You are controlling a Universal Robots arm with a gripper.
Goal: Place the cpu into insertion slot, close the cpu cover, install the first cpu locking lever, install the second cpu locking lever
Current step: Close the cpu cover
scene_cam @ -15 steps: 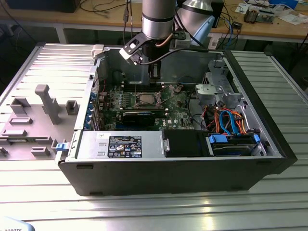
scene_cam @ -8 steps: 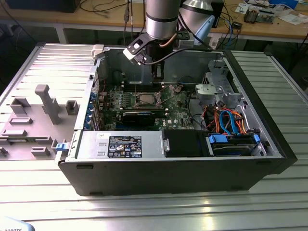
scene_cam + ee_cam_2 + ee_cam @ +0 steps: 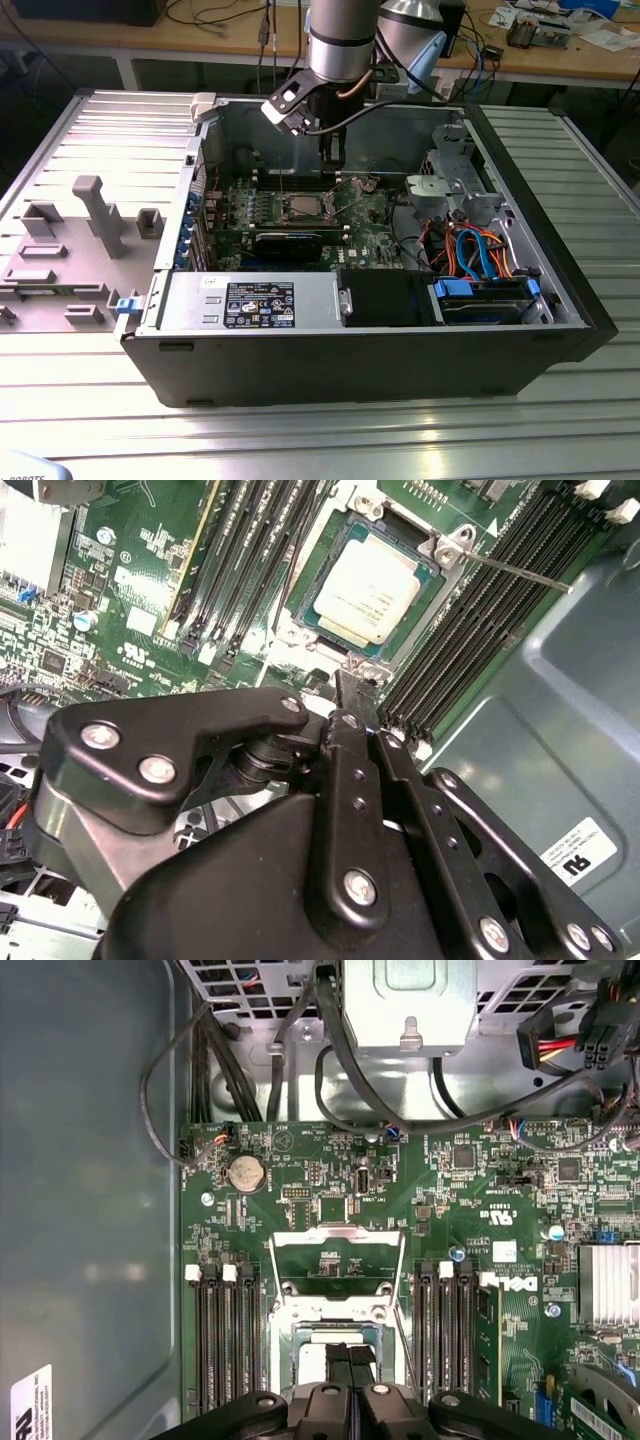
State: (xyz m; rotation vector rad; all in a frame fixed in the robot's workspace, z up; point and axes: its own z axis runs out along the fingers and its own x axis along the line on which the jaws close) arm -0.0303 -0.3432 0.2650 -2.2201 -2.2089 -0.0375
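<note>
There is one cpu (image 3: 367, 588), one insertion slot (image 3: 292, 628), one cpu cover (image 3: 338, 1232), one round coin battery (image 3: 247, 1172), one graphics card (image 3: 288, 243) and one gripper (image 3: 350, 1358). In the exterior view, memory slots (image 3: 290, 227) come in two groups, at twelve and six o'clock of the insertion slot, maybe four in each.

Electronics lab: cable-strewn workbench (image 3: 100, 32), opened computer (image 3: 350, 362)
</note>
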